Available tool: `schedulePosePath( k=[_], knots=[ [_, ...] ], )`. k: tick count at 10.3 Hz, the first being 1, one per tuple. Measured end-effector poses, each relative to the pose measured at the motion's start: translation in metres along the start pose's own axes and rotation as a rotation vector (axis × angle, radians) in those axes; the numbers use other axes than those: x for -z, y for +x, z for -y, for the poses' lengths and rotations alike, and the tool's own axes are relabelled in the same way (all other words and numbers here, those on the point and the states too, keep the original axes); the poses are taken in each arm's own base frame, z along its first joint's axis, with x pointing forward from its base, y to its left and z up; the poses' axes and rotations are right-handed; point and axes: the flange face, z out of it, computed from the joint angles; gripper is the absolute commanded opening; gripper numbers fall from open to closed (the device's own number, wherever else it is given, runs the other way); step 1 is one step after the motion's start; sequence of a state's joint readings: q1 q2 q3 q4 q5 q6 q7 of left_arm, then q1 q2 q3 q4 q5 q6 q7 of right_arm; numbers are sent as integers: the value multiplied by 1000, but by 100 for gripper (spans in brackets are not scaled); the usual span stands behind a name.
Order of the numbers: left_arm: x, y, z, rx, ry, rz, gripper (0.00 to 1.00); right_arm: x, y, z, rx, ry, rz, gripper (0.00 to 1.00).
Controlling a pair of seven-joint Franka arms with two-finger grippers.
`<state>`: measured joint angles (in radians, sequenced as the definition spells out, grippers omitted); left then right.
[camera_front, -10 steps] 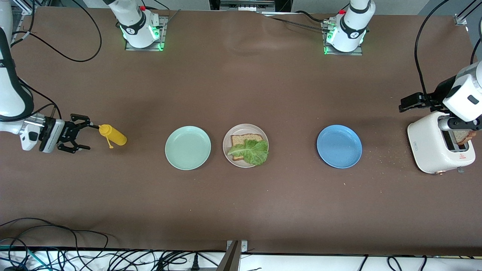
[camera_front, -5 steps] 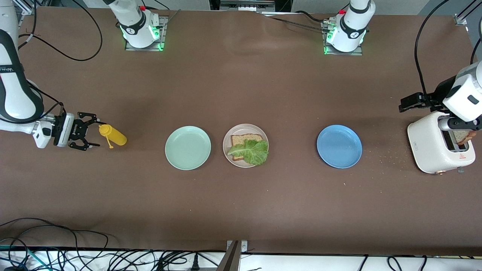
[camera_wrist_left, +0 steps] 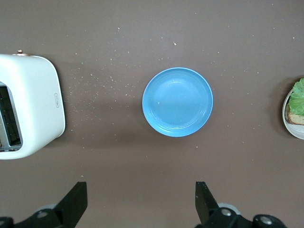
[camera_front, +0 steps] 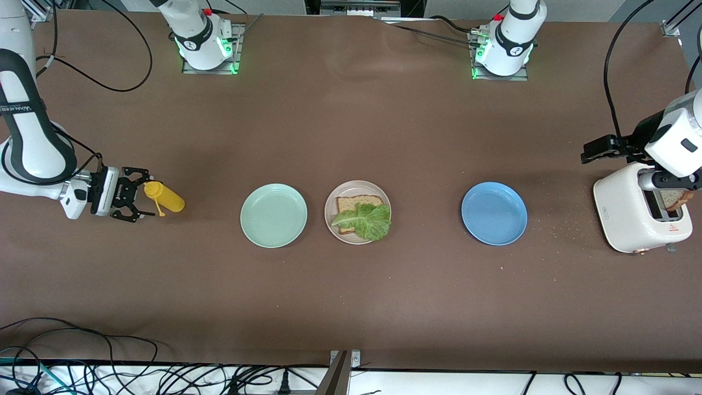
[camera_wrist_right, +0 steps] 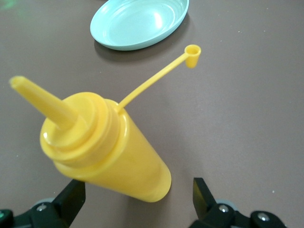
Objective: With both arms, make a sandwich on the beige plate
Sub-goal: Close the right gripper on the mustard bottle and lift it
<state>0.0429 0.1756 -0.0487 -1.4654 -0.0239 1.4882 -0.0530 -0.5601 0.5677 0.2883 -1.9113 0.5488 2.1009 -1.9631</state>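
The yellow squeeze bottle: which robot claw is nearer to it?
Right. The right claw is open at the yellow squeeze bottle's nozzle end; the left claw hangs open over the table near the toaster.

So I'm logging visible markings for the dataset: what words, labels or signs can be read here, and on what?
"WANLEED"-like lettering, too blurred to confirm: on the right arm's link.
Red warning triangle with tiny print, unreadable: on the toaster.
Small grey mark, unreadable: on the toaster's side.
Round logos, unreadable: on both arm bases.
White print, unreadable: on the right gripper body.
Mustard bottle and plates: none.

On my beige plate [camera_front: 331, 200] lies one brown bread slice [camera_front: 355, 204], a ruffled lettuce leaf [camera_front: 367, 221] draped over it.
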Motion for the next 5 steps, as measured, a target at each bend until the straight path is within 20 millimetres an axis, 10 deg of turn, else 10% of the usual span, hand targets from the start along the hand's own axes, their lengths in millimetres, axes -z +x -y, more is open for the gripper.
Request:
schedulePosePath(
  k=[1,5],
  knots=[
    [0,0,0,0,0,0,100,-4,0,0,2,4,0,96],
    [0,0,0,0,0,0,100,-19,18,-4,29,-5,-17,12]
  ],
)
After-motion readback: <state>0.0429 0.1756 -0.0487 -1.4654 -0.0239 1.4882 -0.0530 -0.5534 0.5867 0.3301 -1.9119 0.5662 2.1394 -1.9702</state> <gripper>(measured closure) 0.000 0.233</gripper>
